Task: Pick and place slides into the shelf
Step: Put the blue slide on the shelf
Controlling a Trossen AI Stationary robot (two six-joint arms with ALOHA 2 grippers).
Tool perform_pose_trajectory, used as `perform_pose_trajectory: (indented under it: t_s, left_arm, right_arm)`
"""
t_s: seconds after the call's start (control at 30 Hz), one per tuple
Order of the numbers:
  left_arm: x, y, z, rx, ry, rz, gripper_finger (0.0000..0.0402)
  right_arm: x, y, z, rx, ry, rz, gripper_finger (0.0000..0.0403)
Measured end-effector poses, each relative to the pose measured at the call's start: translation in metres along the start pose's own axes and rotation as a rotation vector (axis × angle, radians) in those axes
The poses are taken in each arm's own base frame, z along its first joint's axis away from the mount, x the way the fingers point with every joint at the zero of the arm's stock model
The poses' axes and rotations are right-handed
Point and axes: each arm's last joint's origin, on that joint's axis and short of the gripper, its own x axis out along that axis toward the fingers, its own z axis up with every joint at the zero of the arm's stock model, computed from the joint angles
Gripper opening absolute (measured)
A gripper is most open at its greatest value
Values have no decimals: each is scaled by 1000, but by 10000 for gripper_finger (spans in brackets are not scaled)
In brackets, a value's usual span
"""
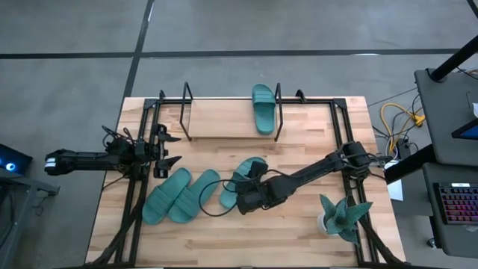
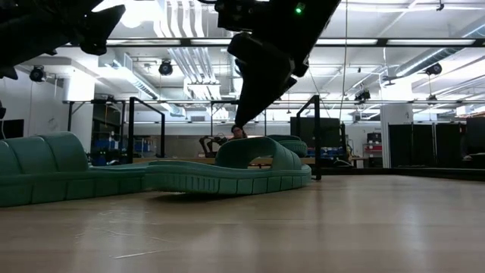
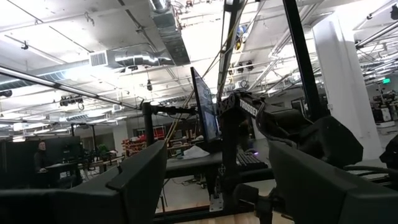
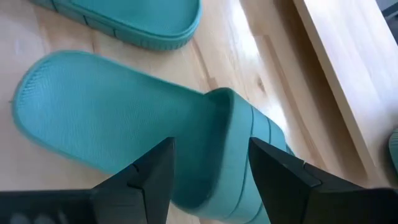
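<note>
Four teal slides show in the high view. One lies on the shelf's (image 1: 224, 119) wooden board (image 4: 348, 62), near its right end (image 1: 262, 108). Two lie side by side on the table (image 1: 166, 196) (image 1: 193, 196). The fourth (image 1: 243, 175) lies sole down at mid-table under my right gripper (image 1: 248, 185). That gripper is open and points down. Its fingers (image 4: 155, 174) stand over the strap (image 4: 230, 124), one to each side; the low view shows the tip (image 2: 241, 121) just above the strap (image 2: 254, 145). My left gripper (image 1: 173, 149) waits open at the table's left, above the surface.
A teal spiky plant ornament (image 1: 343, 217) stands near the table's right front corner. Black frame rails run along the left (image 1: 138, 187) and right (image 1: 347, 149) sides. One of the shelf's upright black loops (image 1: 278, 112) stands beside the slide on it; bare board lies left of that slide.
</note>
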Motion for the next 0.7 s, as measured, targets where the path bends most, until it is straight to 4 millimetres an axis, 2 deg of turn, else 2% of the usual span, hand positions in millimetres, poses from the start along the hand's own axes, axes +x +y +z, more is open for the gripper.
perform_pose_trajectory:
  t_s: [0.17,0.43,0.7]
  left_arm:
    - [0,0,0,0,-1,0,268]
    - [0,0,0,0,-1,0,268]
    - [0,0,0,0,-1,0,268]
  right_arm:
    - [5,2,-4,-64,20,-9,194]
    - [26,10,-14,-164,52,-78,194]
    - [29,6,-14,-192,33,-163,193]
